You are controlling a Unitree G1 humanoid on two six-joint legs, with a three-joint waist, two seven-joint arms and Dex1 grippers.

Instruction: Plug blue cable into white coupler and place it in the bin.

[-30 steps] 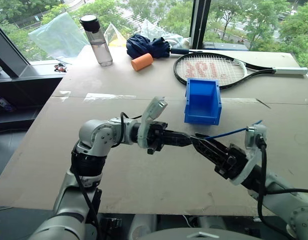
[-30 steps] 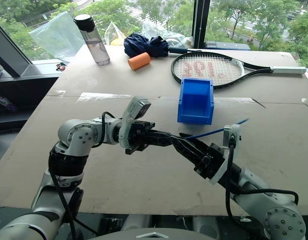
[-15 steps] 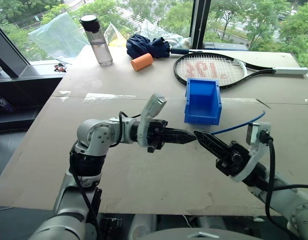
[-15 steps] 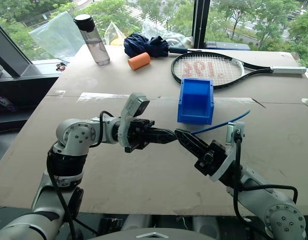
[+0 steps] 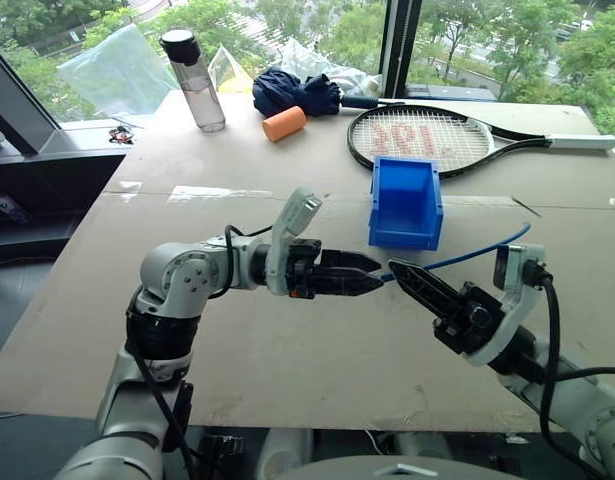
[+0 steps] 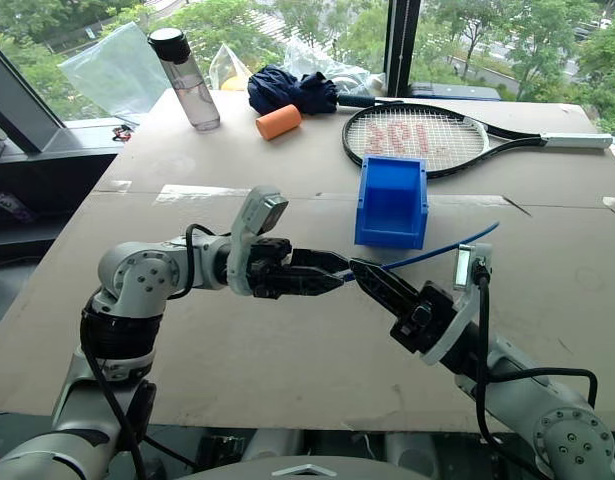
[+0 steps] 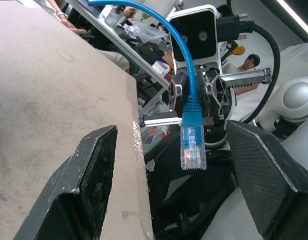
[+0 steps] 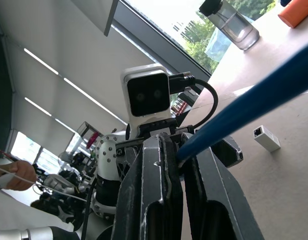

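Note:
My right gripper is shut on the blue cable just behind its clear plug, above the table. From there the cable arcs up and back to the right. My left gripper faces it, open, with its fingers wide to either side of the plug and not touching it. The white coupler lies on the table by itself, below the left arm. Behind both grippers stands the bright blue bin, with nothing visible in it.
The brown cardboard table has a tennis racket behind the bin. A water bottle, an orange cylinder, a dark blue cloth and a clear plastic bag lie along the far edge.
My right gripper has kept hold of the cable near the plug. My left gripper, shut at the plug before, has opened and its fingers stand apart from it. The left hand has pulled back slightly; the right has hardly shifted.

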